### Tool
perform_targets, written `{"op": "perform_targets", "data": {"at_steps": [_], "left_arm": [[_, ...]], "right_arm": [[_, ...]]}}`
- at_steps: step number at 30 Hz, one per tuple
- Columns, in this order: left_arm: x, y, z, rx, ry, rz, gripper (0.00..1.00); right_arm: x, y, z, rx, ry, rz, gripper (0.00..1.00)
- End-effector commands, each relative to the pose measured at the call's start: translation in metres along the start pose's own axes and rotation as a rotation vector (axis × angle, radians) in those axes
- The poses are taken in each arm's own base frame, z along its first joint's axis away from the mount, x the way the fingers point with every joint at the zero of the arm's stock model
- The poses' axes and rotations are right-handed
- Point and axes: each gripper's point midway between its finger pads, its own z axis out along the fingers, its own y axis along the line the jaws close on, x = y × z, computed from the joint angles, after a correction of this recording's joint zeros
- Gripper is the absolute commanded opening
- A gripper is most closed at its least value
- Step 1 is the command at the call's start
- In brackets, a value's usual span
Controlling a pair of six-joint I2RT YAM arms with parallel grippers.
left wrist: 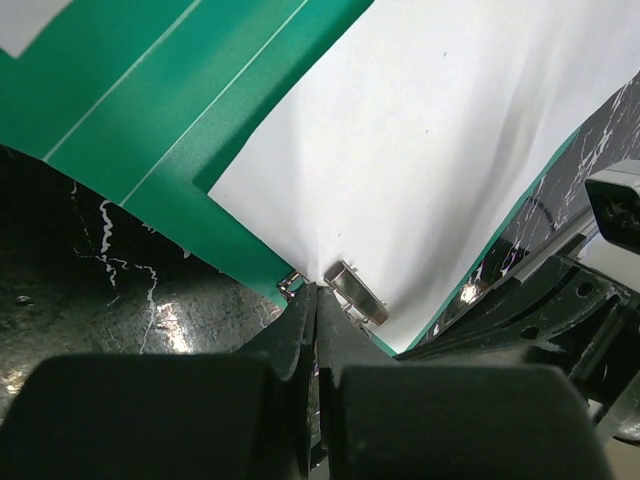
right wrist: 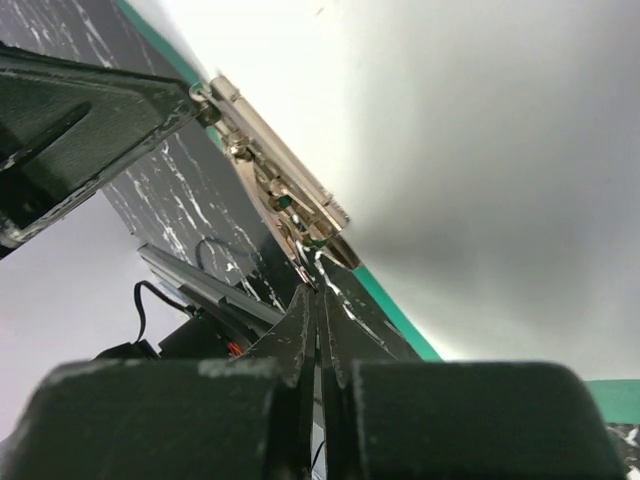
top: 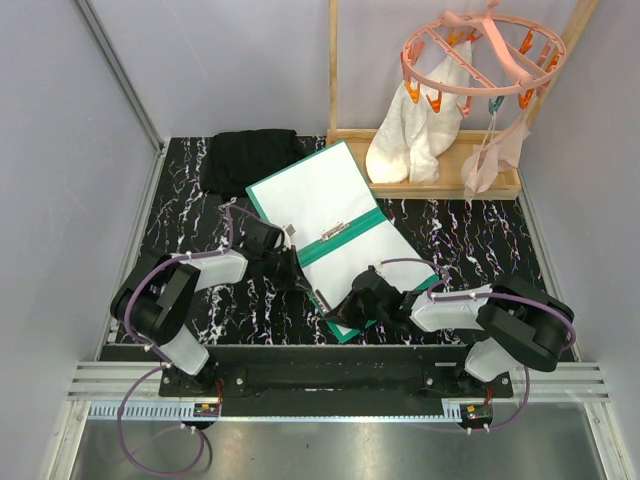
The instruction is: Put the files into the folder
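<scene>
**Now the open folder (top: 365, 225) holds both files (top: 310, 195)**

Spread mid-bench, the folder slants from the far edge toward the near edge. One file covers its far leaf and the other (top: 372, 260) its near leaf, with a metal clip (top: 335, 232) at the spine. The left claw (left wrist: 312, 300), fingers pressed together, touches the near leaf's left edge beside a second clip (left wrist: 355, 292). The right claw (right wrist: 318, 295), likewise closed, meets that clip's other end. Whether either pinches anything I cannot tell. At the far right corner, white cloths (top: 410, 140) hang into a wooden tray (top: 450, 187).

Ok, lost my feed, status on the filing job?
Left gripper and right gripper shut at folder edge by metal clip. Folder open, white sheets inside. Black cloth at far-left corner, not on sheets.
</scene>
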Motion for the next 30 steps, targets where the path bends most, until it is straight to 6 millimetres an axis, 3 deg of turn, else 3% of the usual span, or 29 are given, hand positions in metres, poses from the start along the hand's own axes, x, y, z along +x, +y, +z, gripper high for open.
{"op": "perform_targets", "data": {"at_steps": [1, 5, 18, 25, 30], "left_arm": [[0.006, 0.069, 0.005, -0.283, -0.013, 0.02, 0.0], [-0.004, 0.06, 0.0, -0.307, -0.038, 0.076, 0.0], [-0.002, 0.069, 0.0, -0.362, -0.027, 0.085, 0.0], [-0.007, 0.062, -0.004, -0.359, -0.037, 0.098, 0.0], [-0.005, 0.055, -0.005, -0.342, -0.036, 0.103, 0.0]], "right_arm": [[-0.022, -0.097, -0.002, 0.325, -0.071, -0.048, 0.0], [-0.028, -0.096, -0.003, 0.324, -0.078, -0.044, 0.0], [-0.039, -0.125, -0.005, 0.396, -0.082, -0.031, 0.0], [-0.032, -0.14, 0.005, 0.462, -0.017, -0.046, 0.0], [-0.026, -0.127, 0.01, 0.411, 0.03, -0.065, 0.0]]}}
